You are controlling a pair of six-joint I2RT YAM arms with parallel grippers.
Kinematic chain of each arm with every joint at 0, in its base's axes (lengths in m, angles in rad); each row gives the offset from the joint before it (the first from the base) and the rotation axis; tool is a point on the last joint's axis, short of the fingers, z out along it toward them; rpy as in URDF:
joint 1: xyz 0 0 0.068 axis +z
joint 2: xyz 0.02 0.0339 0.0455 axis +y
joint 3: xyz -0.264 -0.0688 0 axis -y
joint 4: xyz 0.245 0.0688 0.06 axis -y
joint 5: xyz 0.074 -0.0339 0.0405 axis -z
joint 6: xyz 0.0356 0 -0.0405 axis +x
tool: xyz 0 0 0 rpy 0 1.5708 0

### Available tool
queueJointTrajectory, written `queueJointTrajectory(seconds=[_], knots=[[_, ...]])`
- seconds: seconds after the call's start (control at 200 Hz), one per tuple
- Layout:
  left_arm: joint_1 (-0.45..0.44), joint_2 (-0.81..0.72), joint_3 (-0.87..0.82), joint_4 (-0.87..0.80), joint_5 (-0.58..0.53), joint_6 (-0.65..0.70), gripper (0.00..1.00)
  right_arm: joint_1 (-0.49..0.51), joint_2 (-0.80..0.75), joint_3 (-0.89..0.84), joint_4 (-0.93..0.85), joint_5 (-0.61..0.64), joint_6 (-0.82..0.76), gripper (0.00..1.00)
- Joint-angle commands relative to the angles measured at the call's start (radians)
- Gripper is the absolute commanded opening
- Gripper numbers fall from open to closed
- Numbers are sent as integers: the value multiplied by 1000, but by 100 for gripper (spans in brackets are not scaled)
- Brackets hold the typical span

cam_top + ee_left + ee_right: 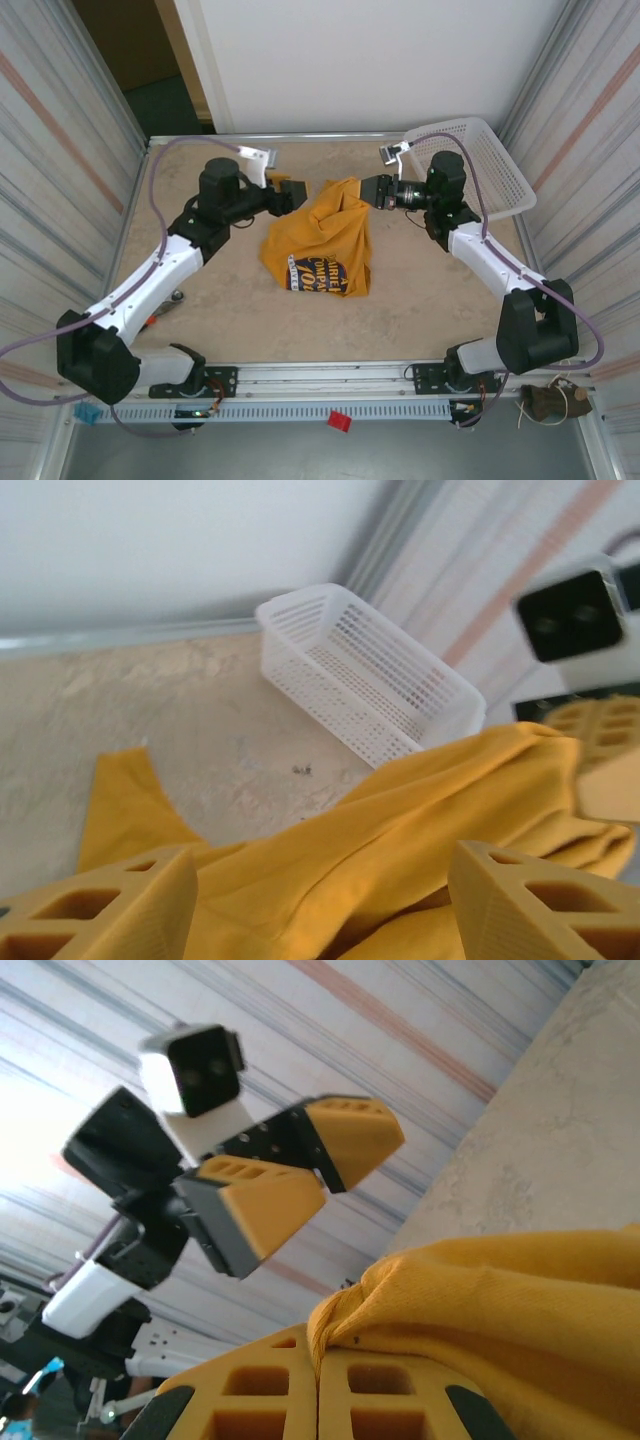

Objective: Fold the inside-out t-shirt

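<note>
Basket (478, 160) of white plastic lattice sat in the far right corner of the beige table (220, 310), beside the ribbed wall (575, 90) and well apart from the cloth. Nothing lay between the arms and the inside-out t-shirt (320, 245), which sat crumpled at the table's middle, between the two claws. Its long axis ran from near to far, leaning slightly right at the far end. The near end lay flat with dark printed lettering (318, 275) facing up; the far end rose to a peak. The right gripper (364, 190) was closed tight on a fold at that peak, its fingers pressed together around the cloth. The left gripper (296, 192) hovered just beside the shirt's far left edge, jaws spread wide, holding nothing.
</note>
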Motion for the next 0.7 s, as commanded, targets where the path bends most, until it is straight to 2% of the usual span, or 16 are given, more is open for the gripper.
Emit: queueJointTrajectory(seconds=[0.0, 0.14, 0.301, 0.471, 0.591, 0.646, 0.696], knots=[[-44, 81, 73, -149, 15, 212, 68, -5, 3, 59, -14, -45, -55, 0], [-92, 180, 151, -190, 20, 281, 69, -6, 10, 71, -27, -40, -60, 0], [-105, 237, 161, -174, 8, 291, 69, -8, 6, 72, -39, -32, -67, 0], [-105, 277, 159, -160, 61, 291, 70, -11, 7, 75, -52, -25, -74, 0], [-105, 320, 165, -135, 141, 269, 70, -13, 11, 76, -54, -26, -78, 0], [-105, 347, 178, -115, 193, 240, 64, -18, 14, 74, -54, -26, -80, 0], [-105, 370, 206, -112, 222, 221, 47, -25, 17, 69, -54, -26, -83, 0]])
